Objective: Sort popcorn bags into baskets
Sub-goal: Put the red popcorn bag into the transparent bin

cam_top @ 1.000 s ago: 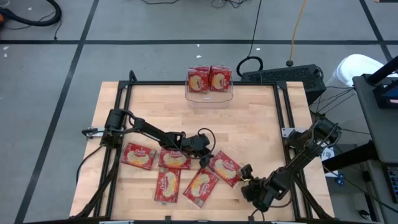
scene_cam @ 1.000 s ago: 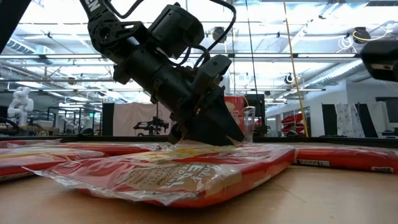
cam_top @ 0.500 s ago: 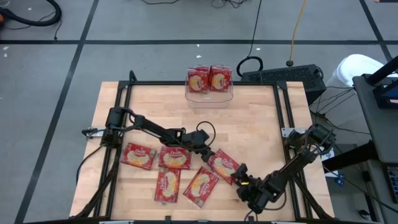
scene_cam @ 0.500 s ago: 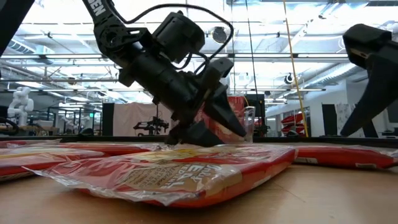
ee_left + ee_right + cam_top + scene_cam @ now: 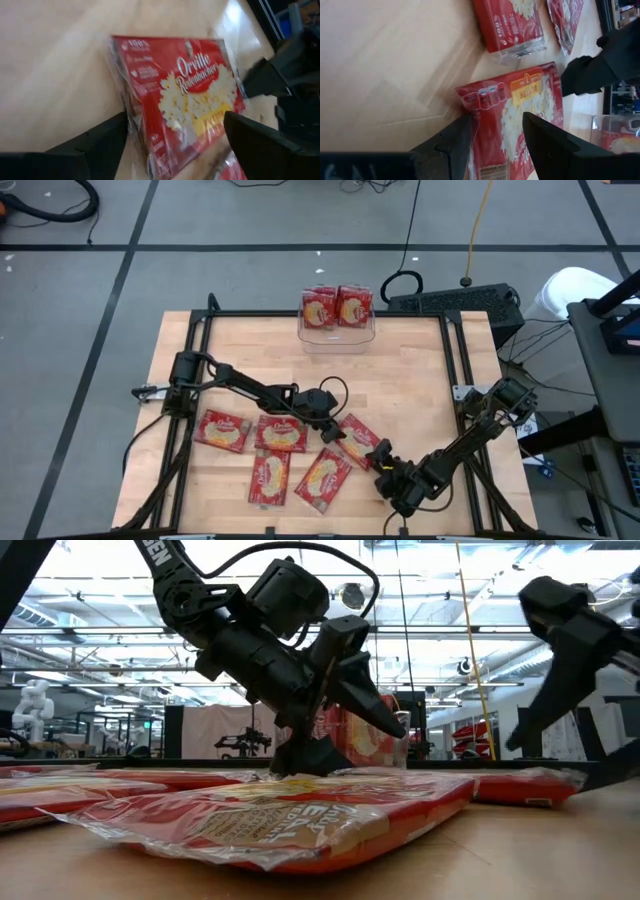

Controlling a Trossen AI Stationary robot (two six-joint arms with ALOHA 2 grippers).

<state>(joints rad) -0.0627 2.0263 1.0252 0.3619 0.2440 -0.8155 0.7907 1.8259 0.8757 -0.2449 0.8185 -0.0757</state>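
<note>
One popcorn bag [image 5: 358,438] is flanked end-on along its long axis by both grippers. Left gripper [image 5: 332,430] jaws are spread wide at its basket-side [image 5: 337,337] end; right gripper [image 5: 380,463] jaws, part-spread, straddle the far end.

this is a robotics lab in a large open industrial hall. the wooden table [image 5: 400,380] stands in a black metal frame [image 5: 320,314] on a grey floor marked with dark lines [image 5: 130,270], with cables [image 5: 410,230] trailing across it. just beyond the table's far right corner lies a black box-like case. the low view shows a high ceiling with strip lights [image 5: 90,600], and a white robot figure [image 5: 32,705] at the far left.
</note>
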